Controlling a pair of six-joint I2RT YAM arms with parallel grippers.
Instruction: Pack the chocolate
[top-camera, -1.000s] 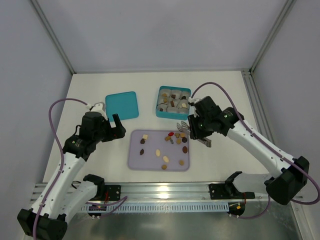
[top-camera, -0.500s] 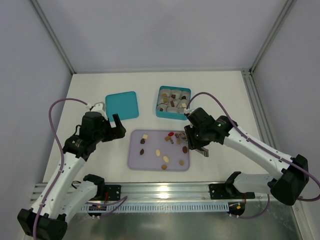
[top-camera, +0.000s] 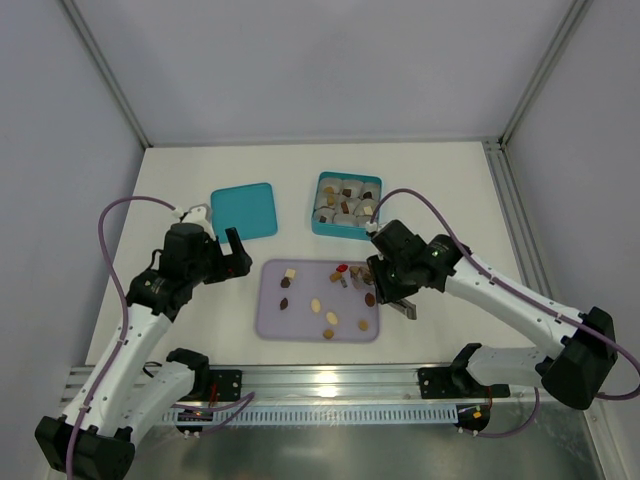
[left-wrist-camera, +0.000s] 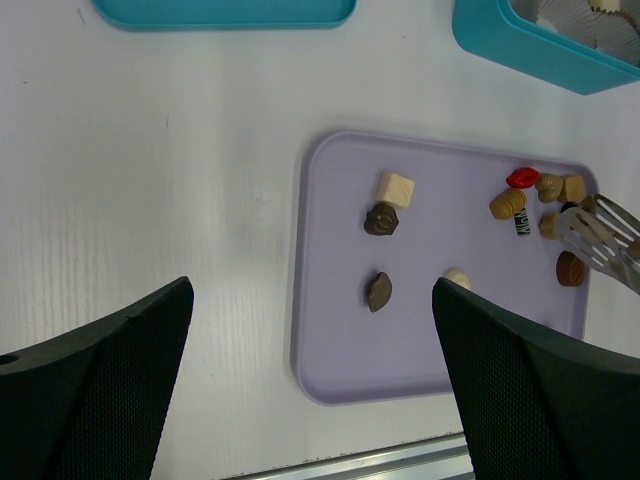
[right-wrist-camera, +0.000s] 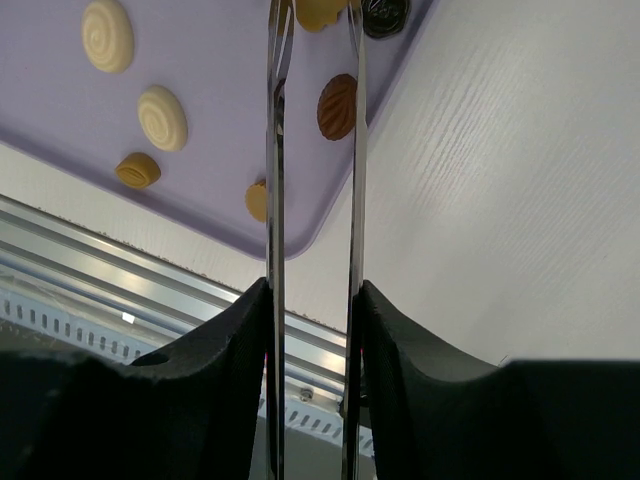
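**Chocolate.** The loose chocolate (left-wrist-camera: 508, 203) lies on a lilac tray (left-wrist-camera: 340, 340) at the middle of the bench (top-camera: 450, 190). A tight cluster sits at the tray's far right corner. Other pieces lie scattered, mostly apart, toward the left and the near edge. A few pieces already sit in the paper cups (top-camera: 348, 208) of the teal box (top-camera: 345, 232), just beyond the tray. The box lid (top-camera: 244, 211) lies apart on the left.

**Hands.** The right hand (right-wrist-camera: 312, 310) is pressed together on a pair of metal tongs (right-wrist-camera: 275, 200), whose blades stand slightly apart. Their tips are at the cluster, with a ridged brown piece (right-wrist-camera: 337, 106) just beside them. Whether the tips touch any piece cannot be told. The left hand (left-wrist-camera: 312, 290) is spread wide with nothing in it, at the tray's left edge.

**Hazards, as judged from here.**
- Crowding: the pieces at the tips sit close together. Closing the blades may catch two at once or push a neighbour aside.
- Ejection: the pieces are small and rounded and the blades look smooth. An off-centre pinch could shoot a piece out sideways.
- Edge loss: the cluster lies near the tray's right rim, so a nudged piece may roll onto the bench.
- Tool slip: the tongs are only held between the fingers. If they shift, the tips will miss.
- Transfer: a weak pinch could drop the piece short of the box, or the tips could tip a light paper cup.
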